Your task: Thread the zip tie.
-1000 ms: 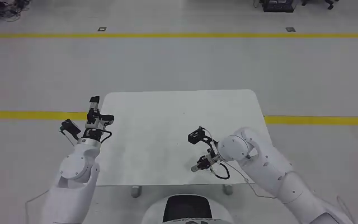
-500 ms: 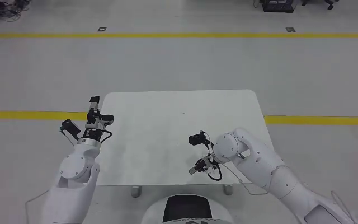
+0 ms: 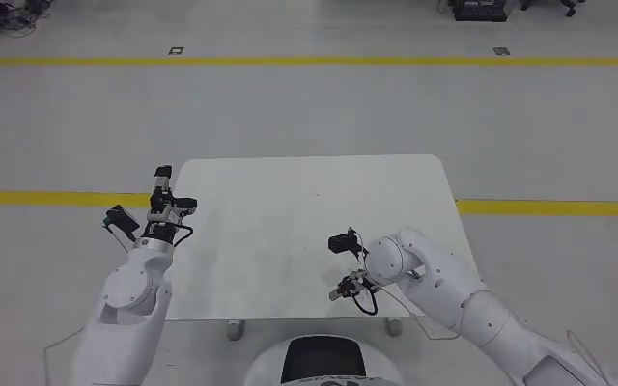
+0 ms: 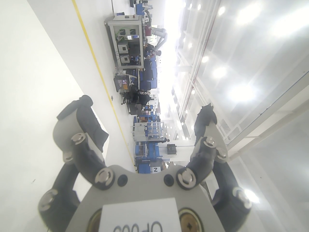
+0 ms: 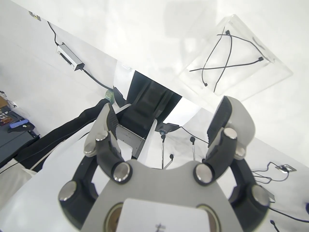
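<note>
Several black zip ties (image 5: 260,59) lie crossed in a clear shallow tray (image 5: 246,83) on the white table (image 3: 290,212), close to its front edge. My right gripper (image 5: 165,117) hangs open and empty just inside that edge, a short way from the tray; in the top view the right gripper (image 3: 338,288) sits at the table's front right. My left gripper (image 3: 162,176) stays at the table's left edge. In its wrist view the left gripper (image 4: 142,114) is open, holds nothing, and points level toward the room.
Beyond the table's front edge (image 5: 149,73) the floor carries loose cables (image 5: 270,170) and a grey power box (image 5: 70,57). Yellow floor lines (image 3: 309,61) run behind and beside the table.
The right arm has shifted slightly left and rolled at the wrist, with its gripper staying near the front edge. The left arm has not moved.
</note>
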Controlling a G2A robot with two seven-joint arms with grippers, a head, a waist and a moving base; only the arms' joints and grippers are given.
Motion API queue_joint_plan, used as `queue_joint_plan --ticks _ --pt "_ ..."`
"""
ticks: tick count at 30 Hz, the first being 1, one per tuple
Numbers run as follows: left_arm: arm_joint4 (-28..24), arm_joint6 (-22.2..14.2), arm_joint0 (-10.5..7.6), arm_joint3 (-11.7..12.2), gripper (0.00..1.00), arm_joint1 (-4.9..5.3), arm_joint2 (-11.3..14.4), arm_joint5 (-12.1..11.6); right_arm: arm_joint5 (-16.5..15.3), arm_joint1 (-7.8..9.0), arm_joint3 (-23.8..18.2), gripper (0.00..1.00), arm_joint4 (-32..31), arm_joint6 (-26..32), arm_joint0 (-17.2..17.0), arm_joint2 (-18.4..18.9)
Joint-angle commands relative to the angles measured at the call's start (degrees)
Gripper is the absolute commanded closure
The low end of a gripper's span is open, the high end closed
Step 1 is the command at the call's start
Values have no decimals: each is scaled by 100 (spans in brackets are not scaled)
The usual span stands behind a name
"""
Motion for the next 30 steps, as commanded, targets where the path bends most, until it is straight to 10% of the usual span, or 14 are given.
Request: queue_joint_plan --ticks 1,23,26,30 --pt "0 0 0 0 0 0 0 0 0 -3 84 0 -31 -109 -48 -12" --pt "0 0 0 0 0 0 0 0 0 -63 319 0 -510 -304 -228 140" --pt "0 0 0 0 0 0 0 0 0 -92 315 42 -662 -342 -299 235" --pt "0 0 0 0 0 0 0 0 0 -140 299 52 -838 -271 -387 362"
